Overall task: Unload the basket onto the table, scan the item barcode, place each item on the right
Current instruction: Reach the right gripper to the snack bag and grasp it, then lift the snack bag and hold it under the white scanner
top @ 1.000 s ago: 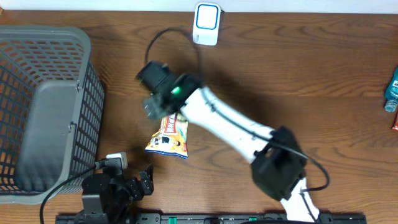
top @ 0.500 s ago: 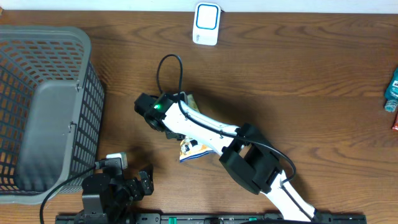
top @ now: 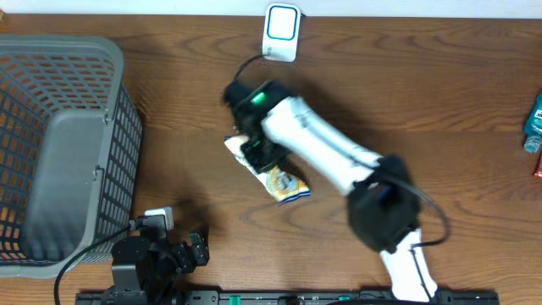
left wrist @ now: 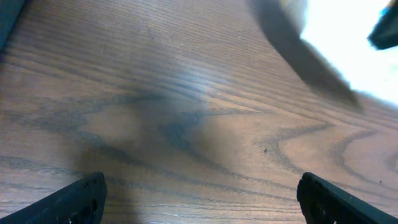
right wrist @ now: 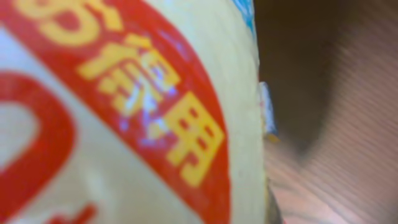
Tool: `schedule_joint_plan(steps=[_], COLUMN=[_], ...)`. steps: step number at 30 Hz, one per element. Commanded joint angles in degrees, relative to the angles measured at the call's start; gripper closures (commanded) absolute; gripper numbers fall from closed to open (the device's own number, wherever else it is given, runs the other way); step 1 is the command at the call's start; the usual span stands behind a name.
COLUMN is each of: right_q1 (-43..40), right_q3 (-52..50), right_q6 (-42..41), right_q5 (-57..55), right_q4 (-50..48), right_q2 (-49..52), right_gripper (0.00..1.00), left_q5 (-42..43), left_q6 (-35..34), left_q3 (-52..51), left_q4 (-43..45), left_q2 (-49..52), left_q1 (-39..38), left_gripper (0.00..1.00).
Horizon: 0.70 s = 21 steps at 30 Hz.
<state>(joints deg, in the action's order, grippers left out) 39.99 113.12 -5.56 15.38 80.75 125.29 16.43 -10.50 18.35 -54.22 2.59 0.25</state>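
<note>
Nearest, at the tabletop (top: 440, 110) front edge, the left pincer (left wrist: 202, 202) hangs low over bare wood with its fingers (left wrist: 78, 199) spread wide, pinching nothing. Further in, near the middle, the right pincer (top: 258, 152) is pressed together on the yellow snack packet (top: 284, 180). In the right wrist view the packet with its red print fills about the left two-thirds. Whether the packet touches the wood, I cannot tell. At the left stands a grey mesh basket (top: 51, 51); inside it only the solid grey bottom is seen. At the far edge is a white and blue scanner (top: 281, 32), and at the right edge a blue bottle (top: 533, 123).
</note>
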Motion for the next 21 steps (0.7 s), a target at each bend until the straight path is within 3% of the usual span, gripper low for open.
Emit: schedule_joint_plan(steps=[1,6,18,21], right_q1=[-7.63,-17.18,-27.63,-28.87], right_q3=[0.94,-4.17,-7.32,-7.32], right_q6=[22.84,34.86,52.68,52.94], right_q5=[28.72,42.36,43.30,44.63], right_q4=[1.92,3.69,15.80,16.79], right_q2=[-2.47,-2.34,-2.62,-3.41], right_gripper=[0.99,0.99,0.99,0.99], left_q5=[0.48,0.48,0.48,0.48], left_q6=[0.33,0.33,0.33,0.33], left_q3=[0.17,0.17,0.17,0.17], left_q4=[-0.63,-0.63,-0.63,-0.63], left_q2=[0.00,0.00,0.00,0.00], left_q1=[-0.22,-0.22,-0.22,-0.22], left_gripper=[0.02,0.02,0.02,0.02])
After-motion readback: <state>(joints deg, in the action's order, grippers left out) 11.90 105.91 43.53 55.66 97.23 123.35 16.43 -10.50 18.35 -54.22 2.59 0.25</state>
